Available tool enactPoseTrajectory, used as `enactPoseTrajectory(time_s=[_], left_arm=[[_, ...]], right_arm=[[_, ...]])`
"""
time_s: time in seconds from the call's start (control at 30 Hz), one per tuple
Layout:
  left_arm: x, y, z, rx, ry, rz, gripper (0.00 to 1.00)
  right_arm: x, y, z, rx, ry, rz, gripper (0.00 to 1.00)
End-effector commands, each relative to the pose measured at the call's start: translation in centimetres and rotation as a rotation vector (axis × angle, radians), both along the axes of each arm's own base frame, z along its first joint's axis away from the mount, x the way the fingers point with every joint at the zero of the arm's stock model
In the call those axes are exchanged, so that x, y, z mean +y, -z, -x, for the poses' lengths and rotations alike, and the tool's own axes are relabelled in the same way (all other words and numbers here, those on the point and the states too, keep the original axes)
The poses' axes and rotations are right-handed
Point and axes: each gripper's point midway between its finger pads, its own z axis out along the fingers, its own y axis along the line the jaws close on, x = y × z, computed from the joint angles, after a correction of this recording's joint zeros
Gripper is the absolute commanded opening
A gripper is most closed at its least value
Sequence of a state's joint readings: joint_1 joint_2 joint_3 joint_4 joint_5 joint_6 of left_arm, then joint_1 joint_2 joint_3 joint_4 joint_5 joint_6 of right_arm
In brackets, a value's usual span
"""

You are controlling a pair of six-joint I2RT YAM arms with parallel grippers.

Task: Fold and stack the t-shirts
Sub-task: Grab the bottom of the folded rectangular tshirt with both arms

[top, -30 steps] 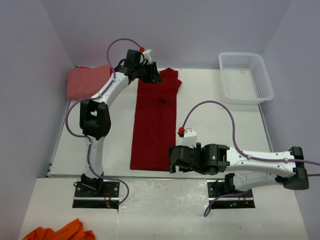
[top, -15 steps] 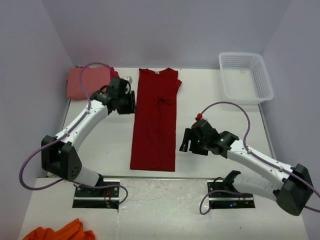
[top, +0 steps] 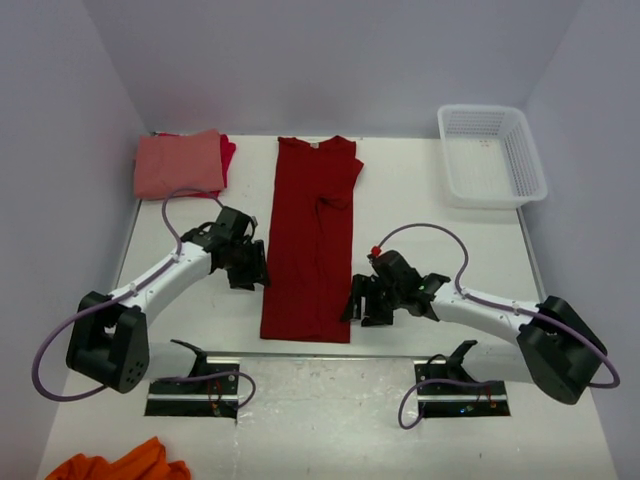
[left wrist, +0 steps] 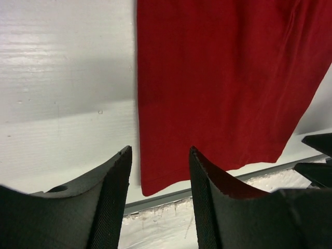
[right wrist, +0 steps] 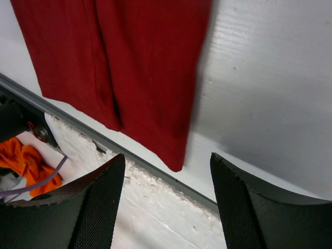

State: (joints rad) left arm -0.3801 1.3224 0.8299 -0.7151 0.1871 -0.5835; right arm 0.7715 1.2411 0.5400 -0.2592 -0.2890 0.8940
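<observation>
One long, smooth dark red t-shirt [top: 306, 250]

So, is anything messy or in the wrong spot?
Yes: an orange cloth lies crumpled at the near left corner, off the table. The dark red t-shirt lies flat and straight on the table.

walls [top: 330, 60] — pale lavender, three sides | table [top: 420, 210] — white boards | light even
</observation>
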Motion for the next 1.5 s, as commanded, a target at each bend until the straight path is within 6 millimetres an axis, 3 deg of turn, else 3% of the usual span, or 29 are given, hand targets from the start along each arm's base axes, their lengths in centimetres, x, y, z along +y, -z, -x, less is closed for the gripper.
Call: enactPoseTrajectory(time_s=[0.0, 0.3, 0.7, 0.8, 0.87, 0.97, 1.17, 1.47], left_arm=[[-1.0, -0.5, -0.2, -0.023, -0.013, 0.069, 0.50], [0.0, -0.1, 0.8, -0.021, -0.022, 0.034, 0.49], [0.3, -0.8, 1.3, -0.029, -0.016, 0.031, 0.50], [0.7, -0.3, 1.8, -0.015, -0.019, 0.013, 0.50], [0.9, 0.1, 2.1, -0.004, -0.021, 0.004, 0.49], [1.0, 0.8, 2.7, 0.013, -0.017, 0.004, 0.49], [0.9, 0.5, 2.9, 0.004, -0.011, 0.019, 0.49], [0.5, -0.3, 3.7, -0.010, -0.011, 0.066, 0.49]], right_arm=[[0.9, 0.7, 0.7, 0.035, 0.006, -0.084, 0.67], [-0.4, 3.2, 2.4, 0.076, 0.048, -0.064, 0.65], [2.7, 4.9, 5.1, 0.150, 0.014, -0.037, 0.61], [2.7, 5.1, 5.2, 0.147, 0.034, -0.022, 0.55], [2.3, 5.2, 5.1, 0.140, 0.053, -0.008, 0.49], [1.7, 5.3, 4.7, 0.119, 0.081, 0.020, 0.47], [0.3, 6.2, 4.4, 0.118, 0.131, 0.105, 0.56], [-2.8, 8.3, 2.6, 0.133, 0.267, 0.240, 0.55]])
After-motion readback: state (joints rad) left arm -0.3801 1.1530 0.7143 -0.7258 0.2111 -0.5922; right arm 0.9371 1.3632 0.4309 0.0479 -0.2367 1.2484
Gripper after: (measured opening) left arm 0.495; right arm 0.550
